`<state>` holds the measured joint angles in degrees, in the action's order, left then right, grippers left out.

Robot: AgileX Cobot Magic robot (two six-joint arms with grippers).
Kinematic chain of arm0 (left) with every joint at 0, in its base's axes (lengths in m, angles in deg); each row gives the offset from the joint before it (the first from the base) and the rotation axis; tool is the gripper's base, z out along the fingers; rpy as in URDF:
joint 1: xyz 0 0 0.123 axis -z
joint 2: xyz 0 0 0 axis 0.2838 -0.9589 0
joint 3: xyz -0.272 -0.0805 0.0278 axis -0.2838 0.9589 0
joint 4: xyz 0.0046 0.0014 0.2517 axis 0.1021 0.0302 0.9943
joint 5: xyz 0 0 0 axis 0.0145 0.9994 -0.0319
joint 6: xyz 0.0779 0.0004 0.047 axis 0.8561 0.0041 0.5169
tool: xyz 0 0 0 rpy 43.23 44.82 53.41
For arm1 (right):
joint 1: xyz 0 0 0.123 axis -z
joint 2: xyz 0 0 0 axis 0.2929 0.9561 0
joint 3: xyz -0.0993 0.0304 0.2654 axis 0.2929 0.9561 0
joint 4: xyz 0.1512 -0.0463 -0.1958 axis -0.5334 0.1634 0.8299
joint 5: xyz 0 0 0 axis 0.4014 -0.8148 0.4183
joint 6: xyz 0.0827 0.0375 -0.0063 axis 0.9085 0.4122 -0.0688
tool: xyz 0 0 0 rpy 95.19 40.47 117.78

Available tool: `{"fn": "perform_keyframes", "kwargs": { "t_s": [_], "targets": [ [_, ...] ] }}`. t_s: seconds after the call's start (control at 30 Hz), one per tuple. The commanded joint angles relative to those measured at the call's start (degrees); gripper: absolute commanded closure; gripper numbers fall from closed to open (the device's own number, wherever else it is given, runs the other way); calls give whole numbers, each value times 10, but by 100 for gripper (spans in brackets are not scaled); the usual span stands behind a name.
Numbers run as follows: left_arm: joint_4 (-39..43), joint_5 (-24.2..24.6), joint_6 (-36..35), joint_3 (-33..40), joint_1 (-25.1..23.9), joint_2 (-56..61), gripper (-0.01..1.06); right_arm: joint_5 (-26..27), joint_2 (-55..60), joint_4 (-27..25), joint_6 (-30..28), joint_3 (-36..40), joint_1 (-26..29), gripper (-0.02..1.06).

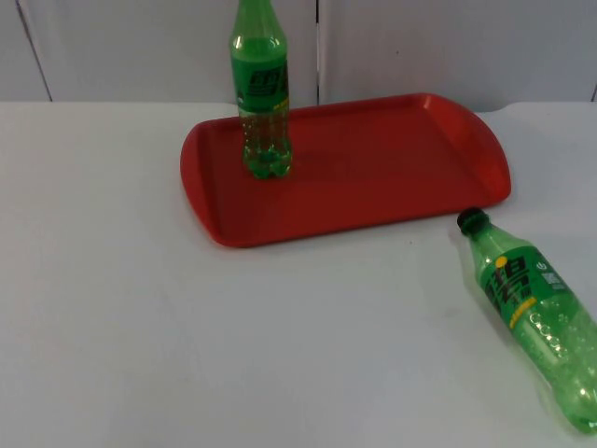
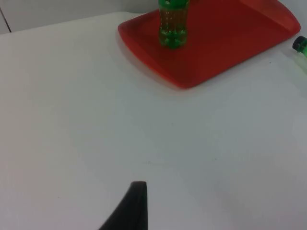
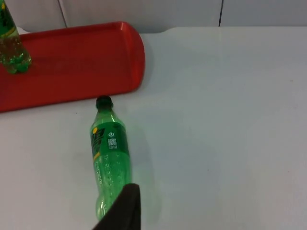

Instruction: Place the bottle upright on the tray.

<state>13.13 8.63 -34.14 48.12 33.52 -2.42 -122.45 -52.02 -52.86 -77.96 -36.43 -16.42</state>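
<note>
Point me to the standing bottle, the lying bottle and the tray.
standing bottle (image 1: 261, 89), top view, on its label.
lying bottle (image 3: 108, 153), right wrist view, mid-body just below the label.
tray (image 1: 373, 177), top view, bare red floor near its middle.

the upright bottle on the red tray loses its cap past the frame edge in the top view. the lying bottle has its base hidden behind the right gripper's fingertip. label text's too small to read.
</note>
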Motion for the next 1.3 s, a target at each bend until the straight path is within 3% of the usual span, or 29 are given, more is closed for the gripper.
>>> {"fn": "perform_keyframes", "kwargs": {
  "t_s": [0.0, 0.33, 0.97, 1.27],
  "targets": [
    [3, -1, -5, 3, 2, 2, 0, 16, 47, -1, -5, -16, 3, 0],
    [3, -1, -5, 3, 2, 2, 0, 50, 255, -4, -5, -64, 3, 0],
    [4, -1, -5, 3, 2, 2, 0, 51, 665, -39, -22, -237, -1, 0],
    [5, -1, -5, 3, 2, 2, 0, 54, 777, -35, -22, -301, -72, 0]
  ]
}}
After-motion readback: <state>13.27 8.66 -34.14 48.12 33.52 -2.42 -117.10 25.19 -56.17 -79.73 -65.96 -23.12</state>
